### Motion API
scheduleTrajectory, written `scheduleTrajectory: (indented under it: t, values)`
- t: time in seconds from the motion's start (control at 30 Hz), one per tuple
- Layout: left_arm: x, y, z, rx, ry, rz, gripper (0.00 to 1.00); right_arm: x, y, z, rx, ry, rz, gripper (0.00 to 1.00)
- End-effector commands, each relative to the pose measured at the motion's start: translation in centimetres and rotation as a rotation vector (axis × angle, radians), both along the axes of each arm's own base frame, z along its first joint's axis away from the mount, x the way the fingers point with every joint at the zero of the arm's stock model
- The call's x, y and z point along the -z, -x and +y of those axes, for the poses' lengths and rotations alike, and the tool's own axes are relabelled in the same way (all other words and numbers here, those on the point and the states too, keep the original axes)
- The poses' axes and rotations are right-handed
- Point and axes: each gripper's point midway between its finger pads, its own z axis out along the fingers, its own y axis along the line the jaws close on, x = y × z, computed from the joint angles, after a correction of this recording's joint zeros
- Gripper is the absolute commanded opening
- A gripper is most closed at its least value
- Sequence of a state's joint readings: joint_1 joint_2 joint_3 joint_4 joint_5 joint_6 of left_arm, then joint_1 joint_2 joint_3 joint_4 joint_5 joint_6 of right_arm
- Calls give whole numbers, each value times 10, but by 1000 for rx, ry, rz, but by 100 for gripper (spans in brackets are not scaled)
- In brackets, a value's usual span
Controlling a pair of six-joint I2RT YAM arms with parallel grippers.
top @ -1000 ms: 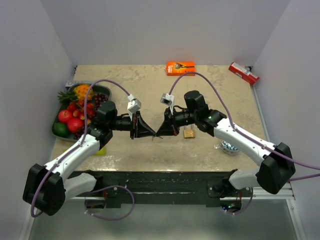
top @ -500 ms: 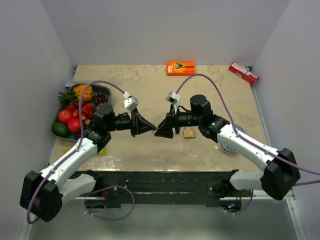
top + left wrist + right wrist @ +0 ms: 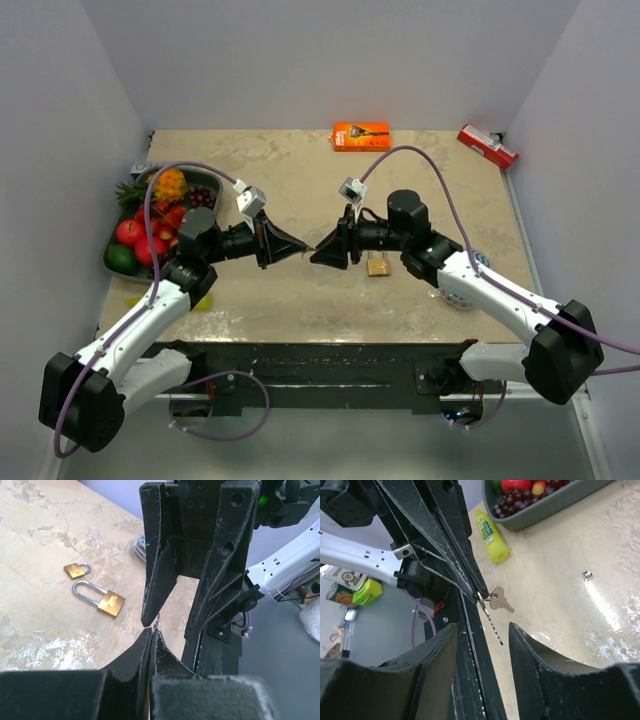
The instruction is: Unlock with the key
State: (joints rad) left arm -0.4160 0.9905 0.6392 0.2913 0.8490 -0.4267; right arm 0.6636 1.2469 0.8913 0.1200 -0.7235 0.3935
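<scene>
My left gripper (image 3: pixel 302 249) is shut on a silver key (image 3: pixel 492 624), whose blade sticks out past its fingertips (image 3: pixel 479 591). A second key (image 3: pixel 500 600) hangs from the same ring. My right gripper (image 3: pixel 317 257) faces it tip to tip above the table, open, with one finger (image 3: pixel 440 655) on each side of the blade and not touching it. Two brass padlocks lie on the table under the right arm: a large one (image 3: pixel 102 599) and a small one (image 3: pixel 76 570). In the top view only one padlock (image 3: pixel 377 266) shows.
A dark tray (image 3: pixel 560 502) of fruit stands at the left, with a yellow bottle (image 3: pixel 492 537) near it. An orange box (image 3: pixel 360 134) and a red object (image 3: pixel 487 146) lie at the back. A small metal ring (image 3: pixel 587 575) lies on the table.
The right gripper, shut a second ago, now stands open around the key blade. The left wrist has drawn back to the left, and the right arm has shifted slightly rightward.
</scene>
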Motion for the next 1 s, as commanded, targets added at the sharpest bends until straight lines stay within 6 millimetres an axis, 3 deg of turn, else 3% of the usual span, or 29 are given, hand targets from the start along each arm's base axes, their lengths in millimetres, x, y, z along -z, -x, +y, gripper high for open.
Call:
scheduleTrajectory:
  t: [0.0,0.13,0.57,0.7,0.73,0.8,0.83,0.93,0.97]
  values:
    - [-12,0,3,-4,35,-50,0,-19,-3,-3,27,-54,-48,47]
    - [-13,2,2,3,39,-50,0,-23,-4,-5,30,-62,-53,40]
    - [-13,6,0,35,49,-46,0,-25,-4,-6,28,-69,-56,1]
    - [-10,6,-1,52,45,-35,0,-27,-3,-7,28,-66,-64,0]
    - [-10,7,-2,58,44,-30,4,-28,-4,-7,28,-61,-65,0]
    - [-8,7,-3,69,40,-20,21,-24,-6,-9,41,-28,-59,0]
    - [-8,7,-2,70,39,-19,45,-21,-11,-10,63,-3,-54,0]
    - [-9,5,0,64,36,-23,75,-2,-13,-16,72,107,-25,0]
    - [-9,4,1,57,32,-31,79,1,-13,-18,77,127,-22,0]
